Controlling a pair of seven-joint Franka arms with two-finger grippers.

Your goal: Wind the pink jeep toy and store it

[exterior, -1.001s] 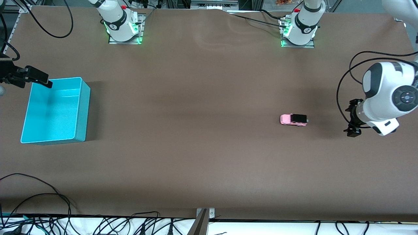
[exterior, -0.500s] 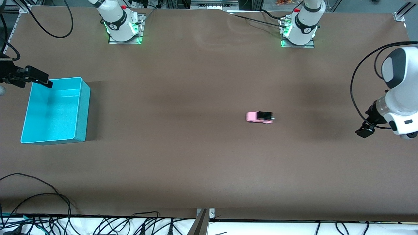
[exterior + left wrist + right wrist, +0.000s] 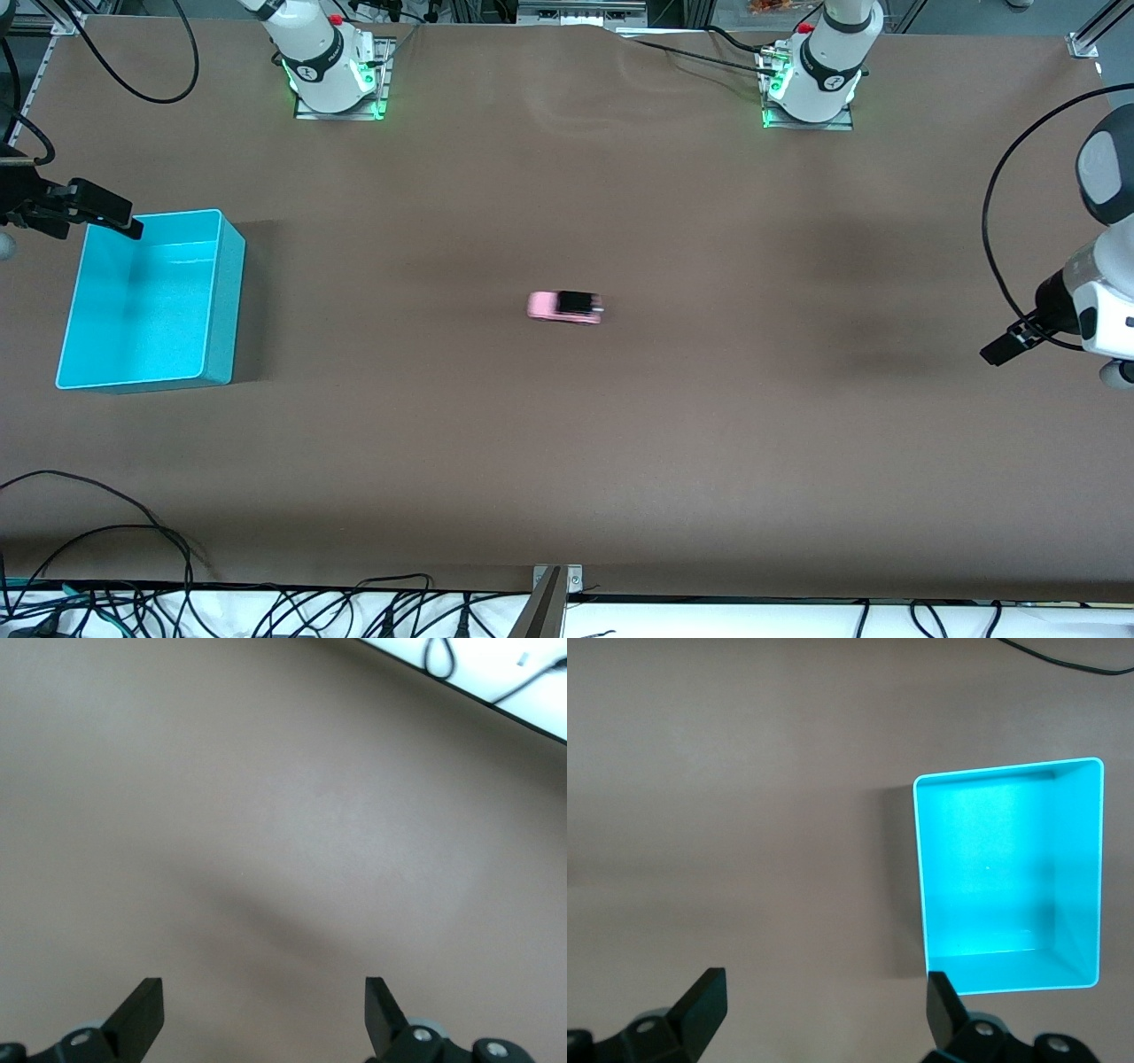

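The pink jeep toy [image 3: 565,307], pale pink with a black roof, is on the brown table near its middle, blurred by motion, with no gripper touching it. My left gripper [image 3: 1004,347] hangs over the left arm's end of the table, well away from the jeep. In the left wrist view it [image 3: 263,1010] is open and empty over bare table. My right gripper [image 3: 113,215] waits over the corner of the turquoise bin [image 3: 227,292]. In the right wrist view it [image 3: 824,1005] is open and empty, with the bin [image 3: 918,870] beside it. The jeep shows in neither wrist view.
The turquoise bin is empty and stands at the right arm's end of the table. Both arm bases [image 3: 330,66] [image 3: 813,75] stand along the edge farthest from the front camera. Cables [image 3: 106,532] lie at the edge nearest the camera.
The jeep has rolled on its own from near the left arm's end to the middle of the table, toward the bin. The left arm has drawn back toward its end. The right arm has not moved.
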